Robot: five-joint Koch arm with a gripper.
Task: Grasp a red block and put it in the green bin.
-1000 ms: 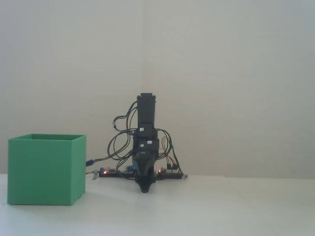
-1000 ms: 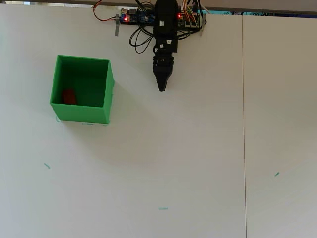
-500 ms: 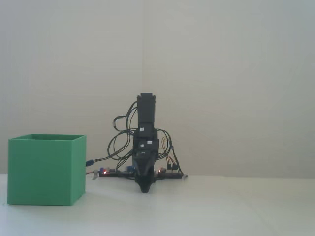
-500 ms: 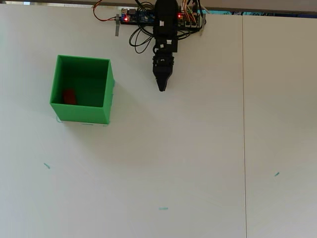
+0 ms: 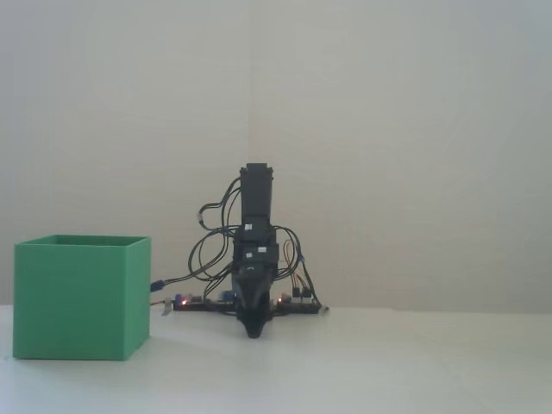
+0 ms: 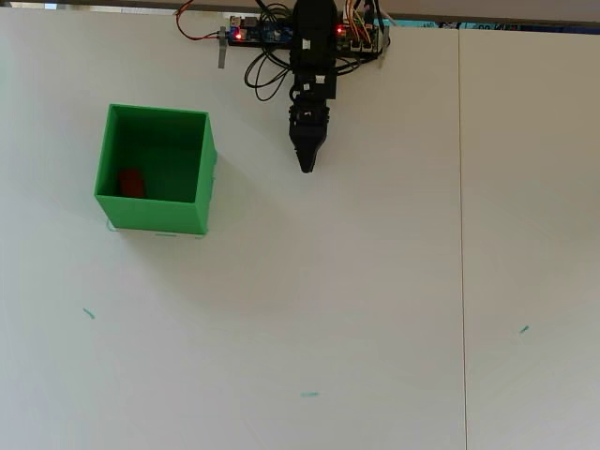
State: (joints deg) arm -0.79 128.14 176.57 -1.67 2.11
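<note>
While in green bin [image 6: 208,178], red block [image 6: 130,183], no labels

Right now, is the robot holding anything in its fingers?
No, nothing. The gripper is pinched to an empty point away from the green bin. The red block lies inside the bin.

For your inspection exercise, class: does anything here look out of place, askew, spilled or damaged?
Nothing stands out. The green bin stands upright and square on the table; the red block lies inside it. The gripper is tucked near the base, empty.
</note>
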